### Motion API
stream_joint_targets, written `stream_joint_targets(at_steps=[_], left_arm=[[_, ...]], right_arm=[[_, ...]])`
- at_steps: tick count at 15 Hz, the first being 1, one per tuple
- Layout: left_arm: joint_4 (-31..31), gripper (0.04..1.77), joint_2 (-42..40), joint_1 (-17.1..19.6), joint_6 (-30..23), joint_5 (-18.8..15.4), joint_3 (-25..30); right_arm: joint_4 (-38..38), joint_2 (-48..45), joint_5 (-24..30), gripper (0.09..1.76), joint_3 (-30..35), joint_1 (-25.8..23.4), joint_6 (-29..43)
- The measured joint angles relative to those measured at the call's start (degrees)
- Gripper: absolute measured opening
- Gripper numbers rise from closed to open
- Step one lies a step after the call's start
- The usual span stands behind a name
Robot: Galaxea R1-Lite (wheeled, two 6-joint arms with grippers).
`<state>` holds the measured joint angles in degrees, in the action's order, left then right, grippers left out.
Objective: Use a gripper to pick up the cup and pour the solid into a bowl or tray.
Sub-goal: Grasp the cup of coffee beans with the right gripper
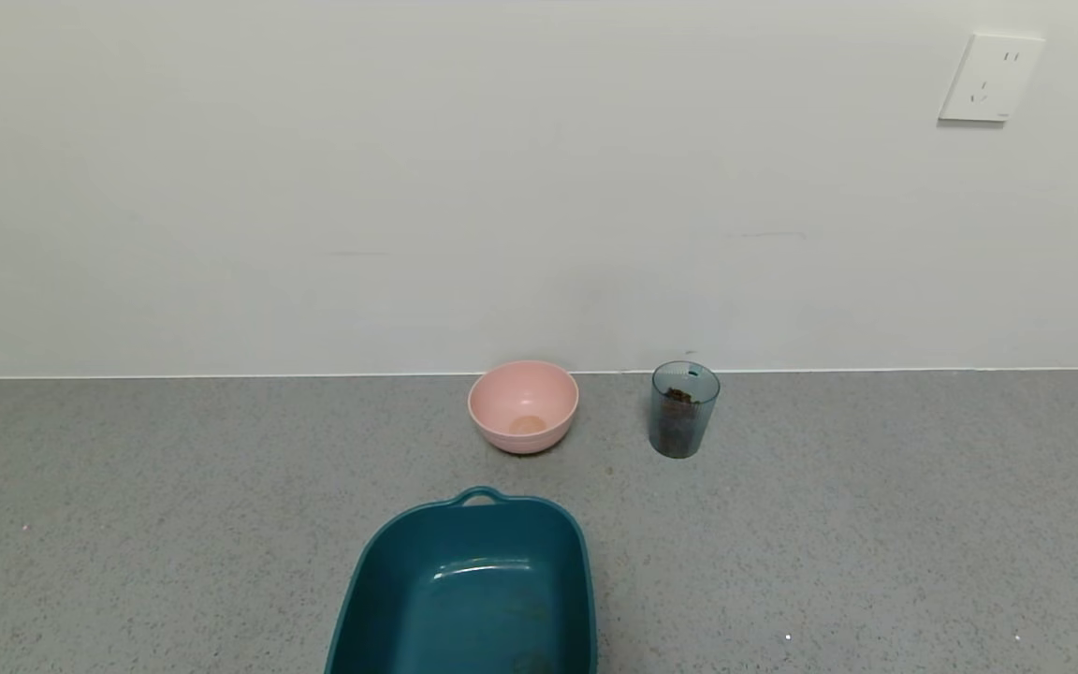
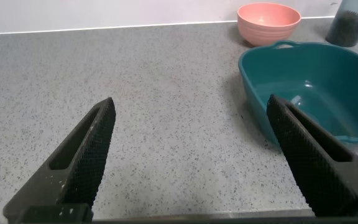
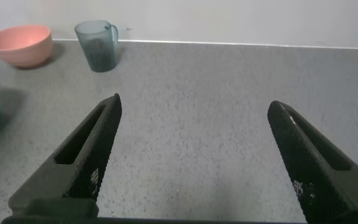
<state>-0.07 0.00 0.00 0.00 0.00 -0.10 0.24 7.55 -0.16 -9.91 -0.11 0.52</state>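
Before any grasp is made, both grippers are well above the counter with their jaws spread wide and holding nothing.

While the cup (image 1: 685, 409) stands upright near the wall, with the solid (image 1: 678, 417) inside it, the pink bowl (image 1: 523, 406) stands beside it, apart, on the robot's left. I think this placing makes the pour a short move sideways. The teal tray (image 1: 469, 590) lies nearer to the robot, in front of the bowl. The right gripper (image 3: 194, 155) faces the cup from well apart and seems the natural one for the grasp; the cup shows a small handle in its view. The left gripper (image 2: 191, 155) waits near the tray, probably idle.
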Motion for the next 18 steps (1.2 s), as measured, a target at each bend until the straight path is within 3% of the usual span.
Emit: stream_joint_targets(at_steps=[5,10,13,18], left_arm=[[0.0,1.75,0.0,0.0,0.0,0.0,0.0],[0.0,1.75,0.0,0.0,0.0,0.0,0.0],[0.0,1.75,0.0,0.0,0.0,0.0,0.0],[0.0,1.75,0.0,0.0,0.0,0.0,0.0]], right_arm=[[-0.4,19.3,1.0,1.71,-15.3,0.9,-0.2],[-0.8,39.5,4.1,1.71,-27.2,5.7,-0.3],[-3.6,51.3,4.4,1.71,-30.9,9.8,-0.4],[-12.7,69.2,4.4,1.71,-31.1,15.0,-0.4]])
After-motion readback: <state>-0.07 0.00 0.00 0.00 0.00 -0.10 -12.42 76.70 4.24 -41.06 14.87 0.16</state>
